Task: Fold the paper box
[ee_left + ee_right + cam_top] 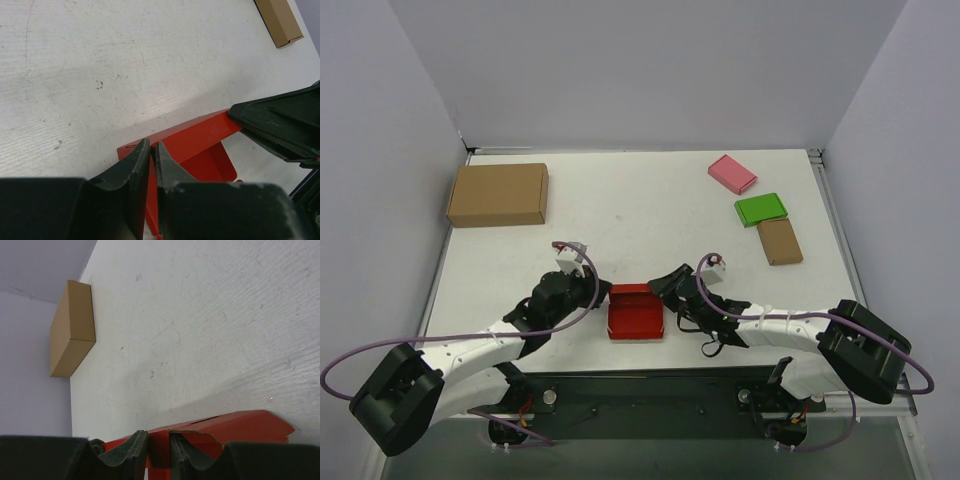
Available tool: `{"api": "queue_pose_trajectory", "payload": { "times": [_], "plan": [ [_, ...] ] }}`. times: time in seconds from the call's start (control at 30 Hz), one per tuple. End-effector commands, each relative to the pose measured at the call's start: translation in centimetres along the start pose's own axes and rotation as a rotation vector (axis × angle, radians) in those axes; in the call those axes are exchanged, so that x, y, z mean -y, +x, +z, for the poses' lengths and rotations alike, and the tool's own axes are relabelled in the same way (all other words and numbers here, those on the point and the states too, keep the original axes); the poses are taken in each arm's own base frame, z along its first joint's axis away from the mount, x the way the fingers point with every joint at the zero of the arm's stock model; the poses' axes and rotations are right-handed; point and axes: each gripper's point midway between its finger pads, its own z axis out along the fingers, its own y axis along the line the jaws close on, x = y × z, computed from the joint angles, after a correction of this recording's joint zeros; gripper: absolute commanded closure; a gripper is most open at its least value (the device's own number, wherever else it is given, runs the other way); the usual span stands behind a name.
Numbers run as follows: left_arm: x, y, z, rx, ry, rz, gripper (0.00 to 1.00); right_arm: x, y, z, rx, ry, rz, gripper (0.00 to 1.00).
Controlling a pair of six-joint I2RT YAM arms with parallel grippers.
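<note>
The red paper box (635, 312) lies open on the white table near the front edge, between my two grippers. My left gripper (604, 296) is at its left wall. In the left wrist view the left gripper (152, 150) is shut on that thin red wall of the box (200, 142). My right gripper (666, 290) is at the box's right far corner. In the right wrist view the right gripper (158, 442) is closing on a red wall section of the box (240, 424). The right gripper's fingers (280, 122) also show in the left wrist view, touching the far wall.
A large brown carton (498, 194) stands at the back left and also shows in the right wrist view (72, 327). At the back right lie a pink flat box (732, 173), a green flat box (761, 209) and a small brown flat box (779, 241).
</note>
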Motion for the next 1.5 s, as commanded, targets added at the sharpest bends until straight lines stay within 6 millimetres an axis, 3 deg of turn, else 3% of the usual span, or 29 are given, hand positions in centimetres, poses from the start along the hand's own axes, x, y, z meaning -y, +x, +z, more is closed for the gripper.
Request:
{"api": "queue_pose_trajectory", "payload": {
  "times": [0.0, 0.33, 0.6, 0.67, 0.7, 0.73, 0.87, 0.9, 0.93, 1.0, 1.07, 1.1, 1.17, 1.2, 1.27, 1.47],
  "plan": [
    [0.4, 1.9, -0.7, -0.052, 0.015, -0.034, 0.81, -1.8, -1.0, 0.2, 0.050, -0.079, 0.092, 0.78],
    [0.7, 2.0, -0.8, -0.046, 0.009, -0.044, 0.81, -1.4, -1.1, 0.6, 0.074, -0.073, 0.136, 1.00],
    [-0.3, 1.7, -0.5, -0.044, -0.071, -0.036, 0.81, -1.4, -0.7, 0.7, 0.064, -0.085, 0.123, 1.00],
    [-0.4, 1.4, -0.3, -0.049, -0.090, -0.023, 0.81, -0.5, -0.5, 0.4, 0.057, -0.070, 0.102, 0.87],
    [-0.4, 1.3, -0.3, -0.049, -0.093, -0.018, 0.81, -0.5, -0.6, 0.0, 0.058, -0.076, 0.093, 0.73],
    [-0.5, 1.2, -0.3, -0.051, -0.098, -0.015, 0.81, 0.2, -0.6, -0.2, 0.058, -0.059, 0.078, 0.67],
    [-0.2, 1.1, 0.0, -0.059, -0.100, -0.005, 0.81, 1.9, -0.7, -1.5, 0.058, -0.030, -0.006, 0.52],
    [0.0, 0.9, 0.1, -0.055, -0.095, -0.006, 0.81, 1.6, -0.9, -2.0, 0.059, -0.041, -0.024, 0.48],
    [0.0, 0.9, 0.1, -0.059, -0.098, -0.004, 0.81, 2.6, -0.6, -2.4, 0.048, -0.008, -0.082, 0.47],
    [-0.1, 0.9, 0.2, -0.059, -0.100, -0.004, 0.81, 2.2, -0.7, -3.4, 0.053, -0.019, -0.136, 0.44],
    [0.1, 0.8, 0.2, -0.058, -0.099, -0.001, 0.81, 3.1, -0.5, -4.2, 0.055, 0.017, -0.233, 0.44],
    [0.1, 0.8, 0.2, -0.058, -0.099, -0.001, 0.81, 2.4, -0.8, -4.7, 0.063, 0.003, -0.249, 0.45],
    [0.0, 0.8, 0.2, -0.057, -0.100, 0.001, 0.81, 3.2, -0.9, -5.5, 0.066, 0.036, -0.330, 0.47],
    [0.1, 0.8, 0.2, -0.056, -0.098, 0.002, 0.81, 2.6, -1.6, -6.0, 0.096, 0.026, -0.345, 0.48],
    [0.1, 0.8, 0.2, -0.057, -0.100, 0.009, 0.81, 3.2, -2.1, -6.4, 0.102, 0.045, -0.404, 0.45],
    [0.3, 0.8, 0.0, -0.047, -0.078, 0.028, 0.81, 4.2, -6.3, -6.6, 0.178, 0.071, -0.395, 0.34]
  ]
}}
